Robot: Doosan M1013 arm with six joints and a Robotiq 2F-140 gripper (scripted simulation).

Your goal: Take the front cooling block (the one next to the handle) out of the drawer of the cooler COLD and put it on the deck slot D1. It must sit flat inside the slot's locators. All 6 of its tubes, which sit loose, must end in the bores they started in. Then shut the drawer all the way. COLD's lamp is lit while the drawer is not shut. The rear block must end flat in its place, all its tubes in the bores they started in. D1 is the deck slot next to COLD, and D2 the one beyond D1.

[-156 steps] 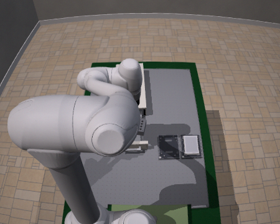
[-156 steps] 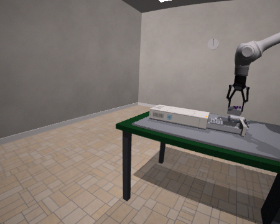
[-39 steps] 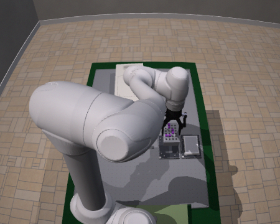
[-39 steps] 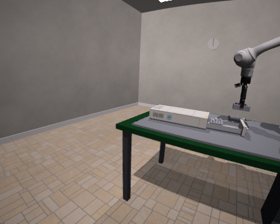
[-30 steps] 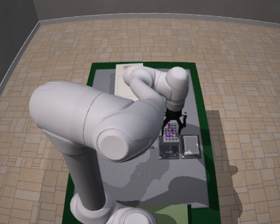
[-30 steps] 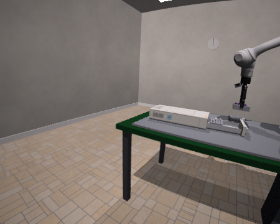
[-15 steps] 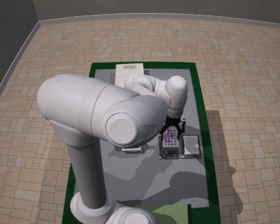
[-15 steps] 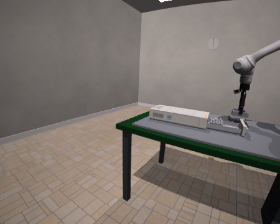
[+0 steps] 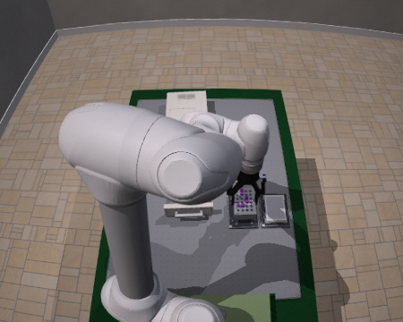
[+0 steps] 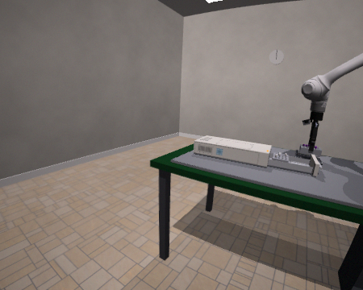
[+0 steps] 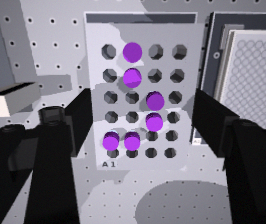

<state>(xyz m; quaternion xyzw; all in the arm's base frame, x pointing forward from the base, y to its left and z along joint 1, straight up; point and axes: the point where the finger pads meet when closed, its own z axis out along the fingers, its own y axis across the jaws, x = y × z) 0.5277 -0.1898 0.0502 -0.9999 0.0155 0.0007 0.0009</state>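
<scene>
My gripper (image 9: 245, 187) (image 10: 311, 142) (image 11: 141, 102) is shut on the front cooling block (image 9: 244, 207) (image 10: 307, 150) (image 11: 186, 127), one finger on each long side. The block is grey with rows of bores. Six purple tubes (image 11: 132, 50) stand upright in it. It is level and sits low at deck slot D1 (image 9: 244, 225); I cannot tell whether it rests on the slot. The beige cooler COLD (image 9: 186, 104) (image 10: 231, 150) has its drawer (image 10: 294, 164) (image 9: 189, 210) (image 11: 9, 102) pulled out, and the handle front (image 10: 315, 165) is left of the block. The rear block (image 10: 279, 157) lies in the drawer.
Slot D2 (image 9: 276, 210) (image 11: 256, 75), right of D1, holds a grey well plate. The arm's big joints hide most of the drawer in the top view. The grey deck (image 9: 237, 264) lies on a green table (image 9: 287, 134) (image 10: 230, 183).
</scene>
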